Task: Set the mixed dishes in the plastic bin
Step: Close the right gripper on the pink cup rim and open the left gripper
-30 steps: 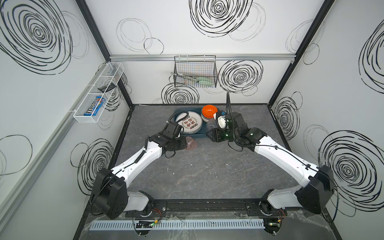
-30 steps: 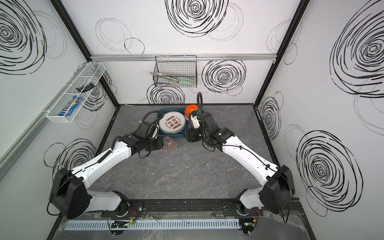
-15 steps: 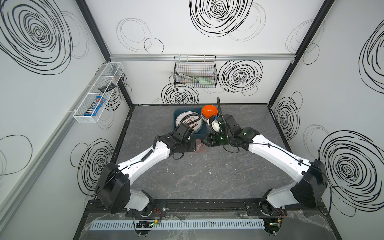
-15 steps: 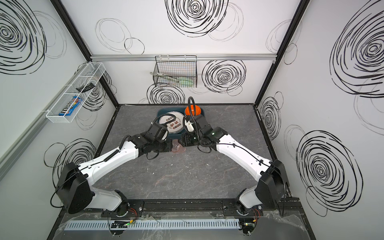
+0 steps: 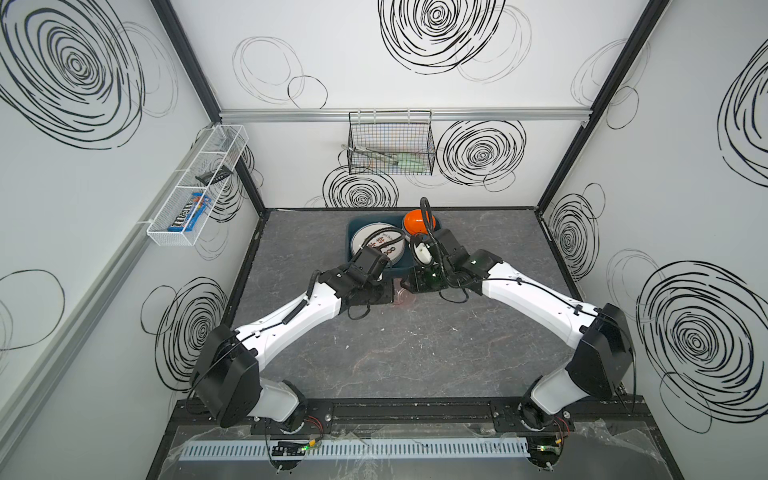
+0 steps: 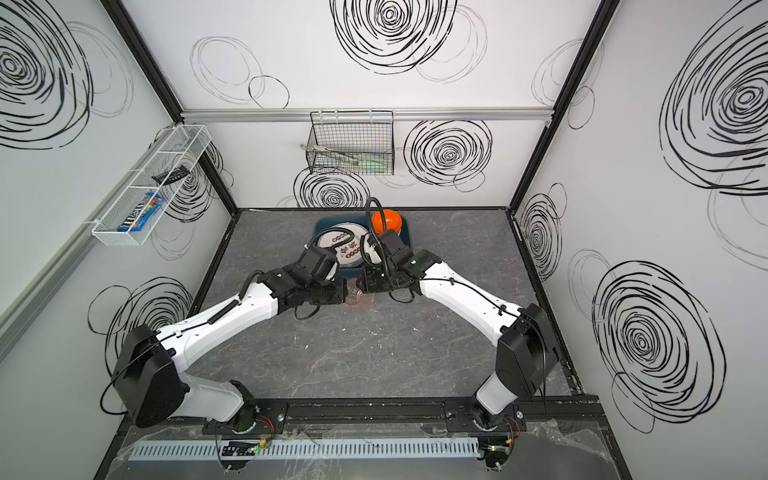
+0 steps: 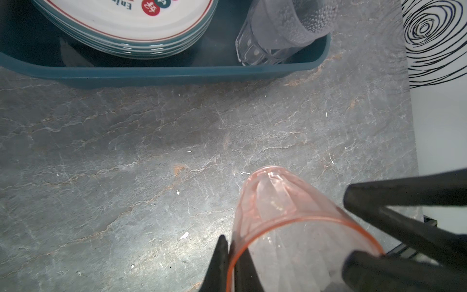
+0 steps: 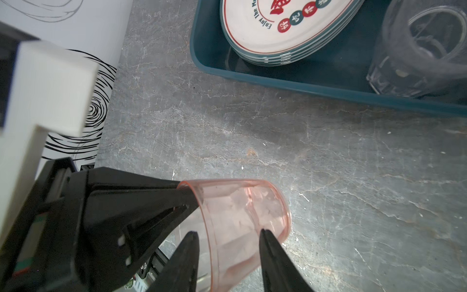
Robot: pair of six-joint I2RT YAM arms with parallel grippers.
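The left jaws are closed on the rim of the pink tumbler (image 7: 285,215) – one jaw inside its mouth, the other outside, the thin wall pinched between them. The right jaws stand apart on either side of the same tumbler's wall, at its rim; whether they press on it I cannot tell.

The pink tumbler is outside the plastic bin (image 5: 353,226), just beside the bin's long wall that faces the arms, and over the bare desk (image 5: 415,353). It is held roughly upright, mouth up and base down. In both top views it shows only as a small pink patch (image 6: 356,293) between the two wrists, near that wall.

Inside the bin (image 7: 161,74) sits a stack of white plates (image 7: 126,27) with teal edges and red and teal printed discs, on the left arm's half. A clear tumbler (image 7: 273,38) lies tilted in the bin's corner by the near wall – close beside the plates (image 8: 285,27). An orange bowl (image 5: 417,220) fills the bin's far corner on the right arm's side.
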